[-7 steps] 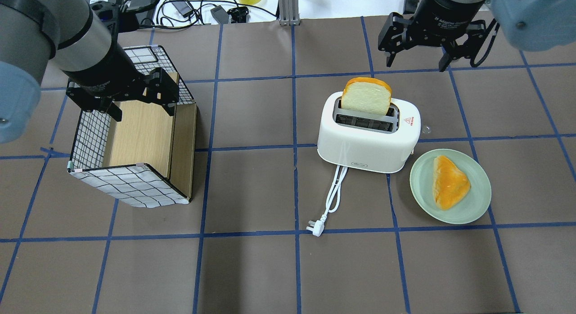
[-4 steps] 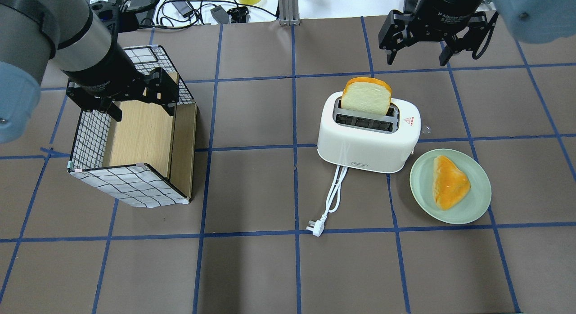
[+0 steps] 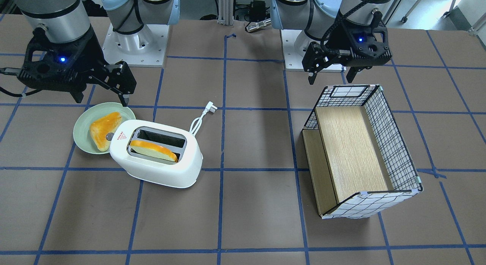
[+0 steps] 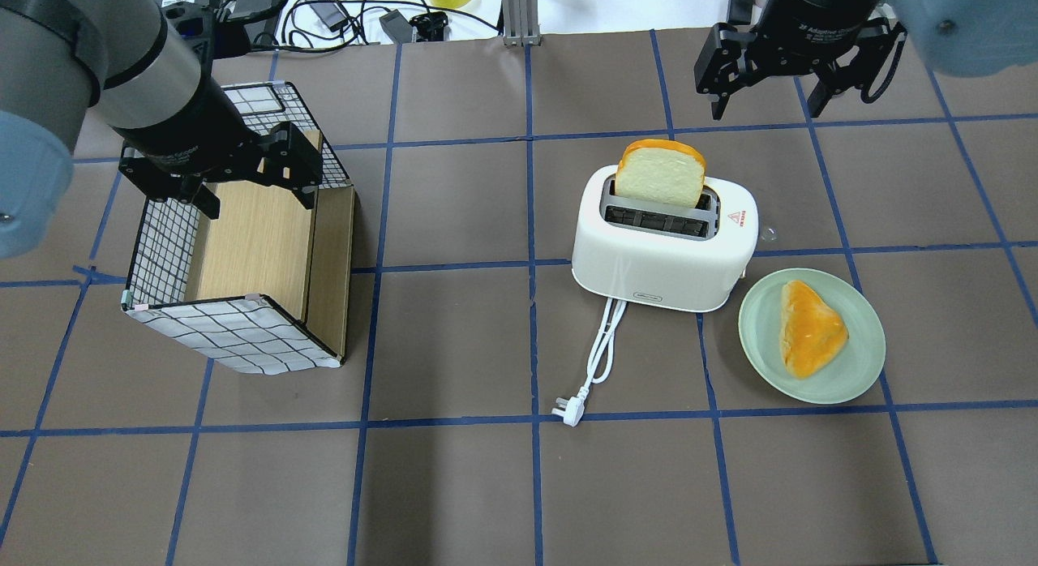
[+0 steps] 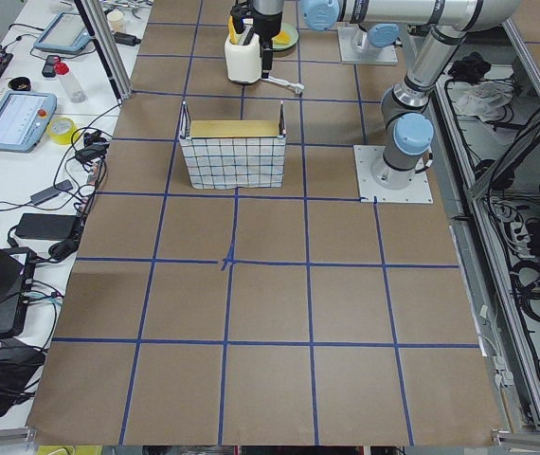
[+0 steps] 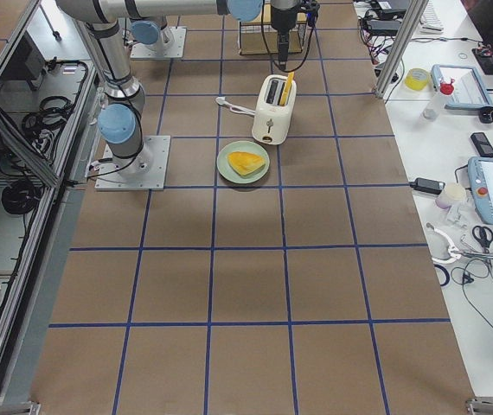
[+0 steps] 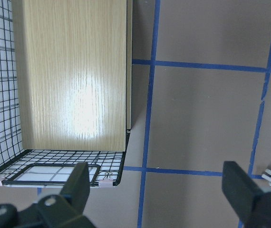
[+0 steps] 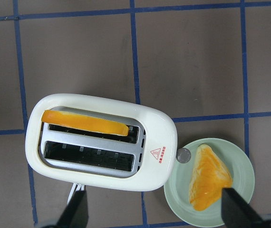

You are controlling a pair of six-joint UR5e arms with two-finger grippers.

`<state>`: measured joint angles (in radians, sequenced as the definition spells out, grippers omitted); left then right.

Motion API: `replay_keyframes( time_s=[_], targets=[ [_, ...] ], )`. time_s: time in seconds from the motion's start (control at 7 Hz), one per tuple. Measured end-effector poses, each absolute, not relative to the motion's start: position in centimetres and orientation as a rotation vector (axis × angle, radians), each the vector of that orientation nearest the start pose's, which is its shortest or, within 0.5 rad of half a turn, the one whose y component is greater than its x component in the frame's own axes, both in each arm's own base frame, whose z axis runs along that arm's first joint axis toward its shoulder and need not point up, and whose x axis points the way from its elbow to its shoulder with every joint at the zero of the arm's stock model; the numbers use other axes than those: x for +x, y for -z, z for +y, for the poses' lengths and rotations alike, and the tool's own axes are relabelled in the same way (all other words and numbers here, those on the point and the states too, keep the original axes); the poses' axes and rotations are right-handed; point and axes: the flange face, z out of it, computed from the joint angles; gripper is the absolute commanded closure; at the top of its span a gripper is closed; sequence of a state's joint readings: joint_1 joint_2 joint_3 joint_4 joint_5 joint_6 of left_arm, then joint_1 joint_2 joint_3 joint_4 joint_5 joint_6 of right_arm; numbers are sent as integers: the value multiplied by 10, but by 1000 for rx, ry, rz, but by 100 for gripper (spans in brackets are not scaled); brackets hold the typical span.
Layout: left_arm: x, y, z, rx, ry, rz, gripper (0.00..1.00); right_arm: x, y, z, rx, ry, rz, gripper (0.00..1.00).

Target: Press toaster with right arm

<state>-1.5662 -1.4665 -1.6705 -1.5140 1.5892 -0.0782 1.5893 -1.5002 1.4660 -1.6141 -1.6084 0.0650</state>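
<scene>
The white toaster (image 4: 665, 250) stands on the table (image 4: 454, 485) with its two slots facing up. A slice of bread (image 4: 658, 175) sticks up out of the slot farther from the robot; the nearer slot holds nothing. On the toaster's top, at the end on the robot's right, is a small red triangle mark (image 8: 159, 153) with a line of red print beside it, too small to read. A round grey button (image 8: 183, 155) juts from that same end. The long side facing the robot carries a tiny grey label that cannot be read.

The right hand (image 4: 766, 108) hangs high above the toaster, toward its button end, touching nothing. Its fingers are spread wide with nothing between them. White print on its black collar reads roughly "2F Adaptive Gripper". A blue light shows on its body in the front-facing view.

Just beside the toaster's button end lies a pale green plate (image 4: 859, 363) with an orange-crusted piece of bread (image 4: 809, 328) on it. The white cord (image 4: 602, 351) runs from the toaster's long side toward the robot and ends in a plug (image 4: 568, 409).

Well apart from the toaster, on the robot's left, sits a wire basket (image 4: 243, 339) with wood panels. The left hand (image 4: 258, 201) hangs over it, fingers spread and holding nothing.
</scene>
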Motion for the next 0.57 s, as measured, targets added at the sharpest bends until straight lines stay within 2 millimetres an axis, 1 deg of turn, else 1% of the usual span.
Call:
replay_keyframes(
  time_s=[0.29,0.57],
  targets=[
    [-129,-494,-454,-130,97,3121,0,138,-508,-526,64,112,3173,0],
    [-129,-494,-454,-130,97,3121,0,130,-509,-528,86,114,3180,0]
  ],
)
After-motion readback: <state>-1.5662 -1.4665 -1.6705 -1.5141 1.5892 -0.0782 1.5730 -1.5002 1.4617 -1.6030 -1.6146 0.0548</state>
